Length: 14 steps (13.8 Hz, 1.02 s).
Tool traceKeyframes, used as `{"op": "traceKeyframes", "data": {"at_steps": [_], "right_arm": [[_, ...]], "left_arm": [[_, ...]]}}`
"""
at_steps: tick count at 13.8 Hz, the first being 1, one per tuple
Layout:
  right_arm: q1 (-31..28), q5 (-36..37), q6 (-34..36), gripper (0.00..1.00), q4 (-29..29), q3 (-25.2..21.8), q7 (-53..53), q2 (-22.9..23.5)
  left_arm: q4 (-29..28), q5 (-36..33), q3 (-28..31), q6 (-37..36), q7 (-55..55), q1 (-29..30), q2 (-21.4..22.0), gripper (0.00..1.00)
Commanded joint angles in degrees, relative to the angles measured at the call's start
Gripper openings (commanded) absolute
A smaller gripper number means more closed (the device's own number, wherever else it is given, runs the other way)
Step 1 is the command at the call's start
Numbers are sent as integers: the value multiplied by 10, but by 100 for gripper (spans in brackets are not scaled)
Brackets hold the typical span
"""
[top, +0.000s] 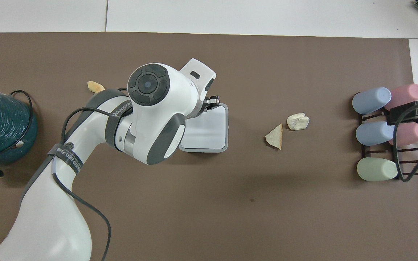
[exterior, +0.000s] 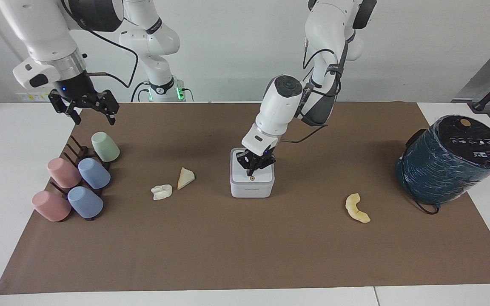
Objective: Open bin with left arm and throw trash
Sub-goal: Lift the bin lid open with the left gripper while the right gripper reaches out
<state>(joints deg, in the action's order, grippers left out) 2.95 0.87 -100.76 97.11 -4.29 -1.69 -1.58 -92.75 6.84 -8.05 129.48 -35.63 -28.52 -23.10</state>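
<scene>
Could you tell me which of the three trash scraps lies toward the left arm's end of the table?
The yellow crescent-shaped piece. It lies alone between the bin and the teal cylinder; the white wad and pale wedge lie toward the cups.
</scene>
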Motion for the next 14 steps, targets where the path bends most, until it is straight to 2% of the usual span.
{"op": "traceKeyframes", "data": {"at_steps": [1,4,6,10,14], "right_arm": [[22,-7,-63,100,68,1,-57,-12],[45,-7,-112,100,73,2,-96,28],[66,-8,-154,100,89,2,-152,48],[116,-8,-246,100,120,2,-280,103],[152,-8,-328,100,160,2,-386,141]], "left_arm": [[-41,2,9,38,-7,-9,8,0],[-59,2,9,48,-6,-8,9,0],[-24,2,11,13,-6,-7,7,0],[94,1,16,-172,-3,3,10,0],[177,1,37,-328,0,5,14,0]]}}
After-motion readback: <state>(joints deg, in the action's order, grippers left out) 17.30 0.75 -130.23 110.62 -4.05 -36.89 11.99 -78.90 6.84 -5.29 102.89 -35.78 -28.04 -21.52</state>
